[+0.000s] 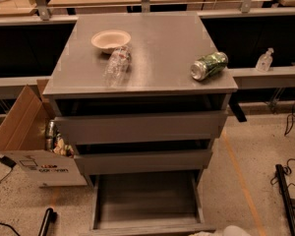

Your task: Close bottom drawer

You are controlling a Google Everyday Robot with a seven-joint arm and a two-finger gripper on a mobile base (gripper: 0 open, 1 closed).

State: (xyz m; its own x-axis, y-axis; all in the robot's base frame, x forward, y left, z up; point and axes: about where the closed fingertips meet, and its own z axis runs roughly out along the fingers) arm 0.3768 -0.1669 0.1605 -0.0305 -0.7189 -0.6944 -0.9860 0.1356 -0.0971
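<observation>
Bottom drawer stands wide open, closing not begun; pincer sits low by its front-right corner (open or closed, cannot tell).

Bottom drawer: lowest of three in grey cabinet; shallow grey wood-grain box, pulled far out, interior exposed, plain front at lower frame edge. Gripper seen just beside front right corner.
</observation>
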